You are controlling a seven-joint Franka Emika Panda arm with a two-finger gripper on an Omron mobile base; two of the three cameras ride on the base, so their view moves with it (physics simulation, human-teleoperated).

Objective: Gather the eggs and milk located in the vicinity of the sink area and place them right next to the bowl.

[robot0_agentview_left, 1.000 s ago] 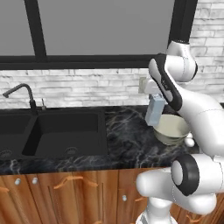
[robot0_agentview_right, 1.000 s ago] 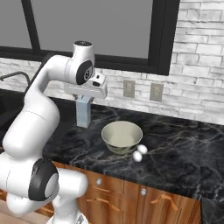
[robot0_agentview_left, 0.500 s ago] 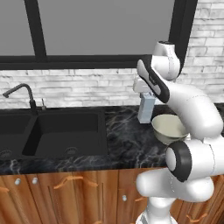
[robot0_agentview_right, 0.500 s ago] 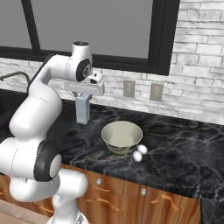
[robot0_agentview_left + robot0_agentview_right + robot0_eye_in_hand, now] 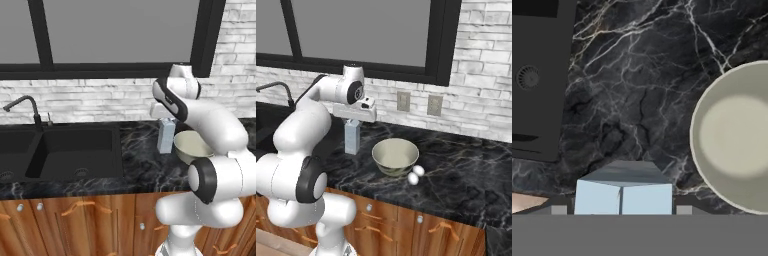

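Black white-veined marble counter (image 5: 466,170) runs right of the black recessed double-basin sink (image 5: 60,150). White Franka arm is folded over the counter, wrist bent so the hand points straight down, just left of the round cream-white glossy bowl (image 5: 395,156).

Pale blue-grey gable-top milk carton (image 5: 352,136) hangs upright under the gripper (image 5: 353,120), long axis vertical, in line with the hand. In the hand view the gabled top (image 5: 623,192) sits right between the two dark finger tips, which look pressed on its sides, so the jaws are pinching the carton, not spread free. From the base views I can't tell whether its base is touching the counter or just above it.

Key relation: the bowl is just beside the carton, to its right in the right base view, with a narrow strip of counter between. My read is that the carton is about where it needs to be, so the next move is a short drop and release.

Two small plain white oval eggs (image 5: 416,175) already lie touching the bowl's front right side.
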